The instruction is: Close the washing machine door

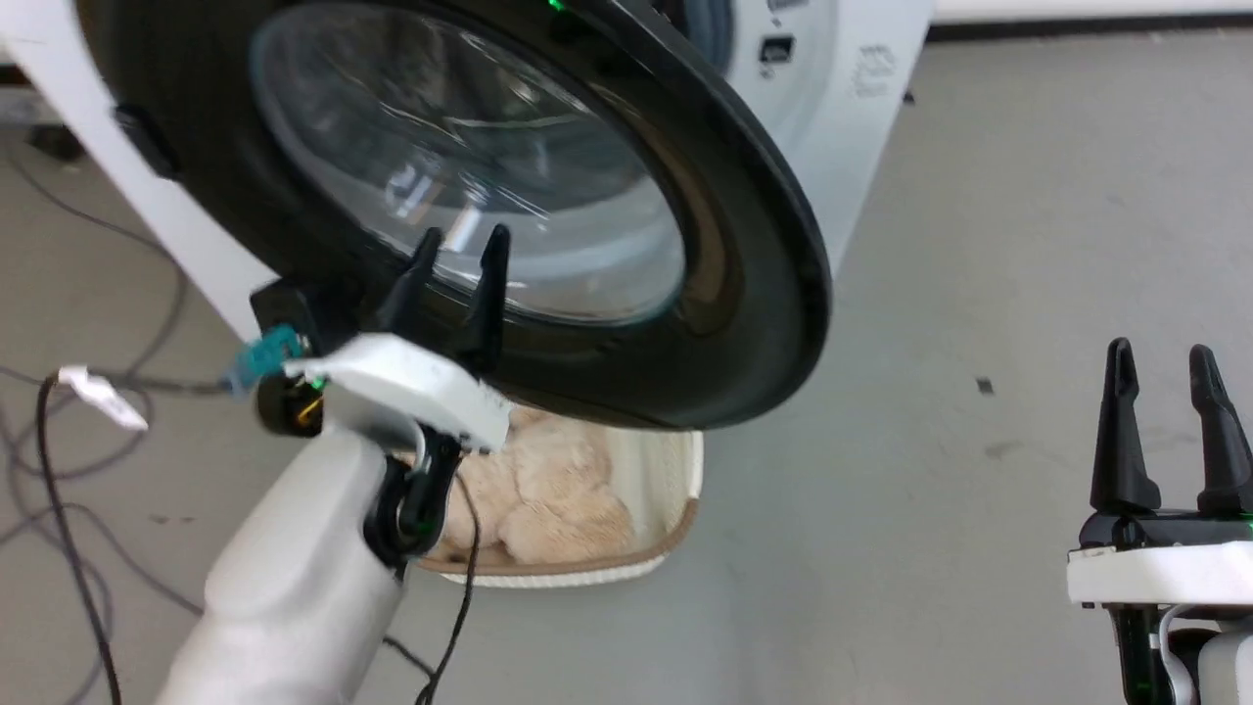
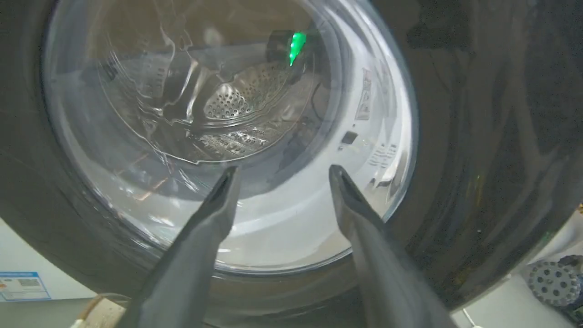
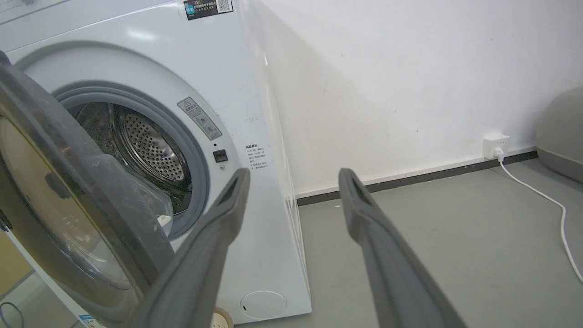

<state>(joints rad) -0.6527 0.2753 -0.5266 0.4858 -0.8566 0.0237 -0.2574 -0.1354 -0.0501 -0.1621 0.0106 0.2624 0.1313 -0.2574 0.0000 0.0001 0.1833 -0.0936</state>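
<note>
The washing machine door stands part open, its wide black rim and clear glass window filling the upper head view. My left gripper is open, its two fingertips in front of the lower part of the glass window. Through the glass I see the steel drum. The white washing machine shows its grey gasket and steel drum past the door's edge. My right gripper hangs open and empty at the lower right, well clear of the door.
A cream basket with a brown rim, holding a beige fluffy item, sits on the floor under the door. Dark cables trail at the left. A white cord runs from a wall socket. Grey floor lies to the right.
</note>
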